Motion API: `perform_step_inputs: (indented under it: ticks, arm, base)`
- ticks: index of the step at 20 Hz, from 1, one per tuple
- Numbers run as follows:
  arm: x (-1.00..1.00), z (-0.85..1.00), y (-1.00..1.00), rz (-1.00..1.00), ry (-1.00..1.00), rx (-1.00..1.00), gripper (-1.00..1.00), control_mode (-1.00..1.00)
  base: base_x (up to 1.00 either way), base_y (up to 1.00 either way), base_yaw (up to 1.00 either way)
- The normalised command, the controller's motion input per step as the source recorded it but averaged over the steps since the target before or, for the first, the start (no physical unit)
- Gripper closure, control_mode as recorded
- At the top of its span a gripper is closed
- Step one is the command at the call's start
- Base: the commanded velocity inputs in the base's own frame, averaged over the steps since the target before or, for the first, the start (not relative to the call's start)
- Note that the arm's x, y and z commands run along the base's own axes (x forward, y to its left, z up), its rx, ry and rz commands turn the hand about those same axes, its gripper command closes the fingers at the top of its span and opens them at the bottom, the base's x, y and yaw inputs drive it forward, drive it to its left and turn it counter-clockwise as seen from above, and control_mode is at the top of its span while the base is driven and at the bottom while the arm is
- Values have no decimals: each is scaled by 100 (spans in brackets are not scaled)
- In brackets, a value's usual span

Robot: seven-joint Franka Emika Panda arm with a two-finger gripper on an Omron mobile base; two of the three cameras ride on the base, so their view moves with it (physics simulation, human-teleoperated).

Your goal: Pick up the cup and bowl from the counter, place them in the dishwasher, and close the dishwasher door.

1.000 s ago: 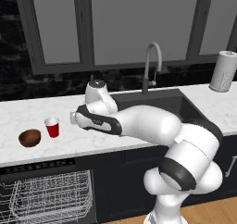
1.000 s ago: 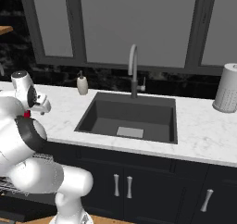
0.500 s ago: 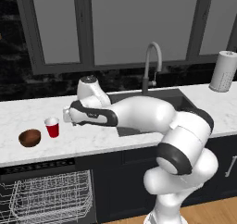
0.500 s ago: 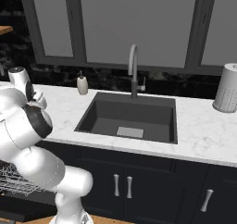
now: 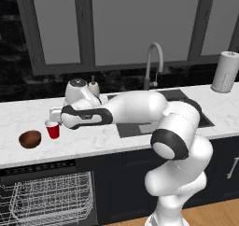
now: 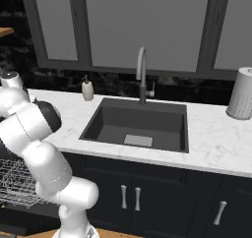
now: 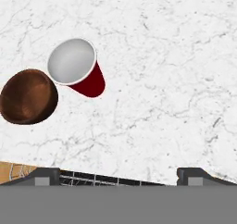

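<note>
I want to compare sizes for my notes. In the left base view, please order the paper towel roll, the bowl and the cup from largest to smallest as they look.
1. paper towel roll
2. bowl, wider than the cup
3. cup, partly hidden by the arm

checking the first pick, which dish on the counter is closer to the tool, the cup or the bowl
The red cup: it stands right beside the open tool, while the brown bowl sits farther along the counter.
</note>
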Motion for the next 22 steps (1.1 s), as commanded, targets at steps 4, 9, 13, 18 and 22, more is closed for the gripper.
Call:
perform_step_inputs:
  ticks: [4,9,13,18,22]
  arm:
    - [44,0,14,0,0,0,-100,-100]
    - [23,0,0,0,0,0,-100,-100]
    - [17,0,0,0,0,0,-100,-100]
    - [22,-1,6,0,0,0,-100,-100]
    - [19,0,21,0,0,0,-100,-100]
  base:
    - [0,0,0]
    - [0,0,0]
    - [0,0,0]
    - [0,0,0]
    - [0,0,0]
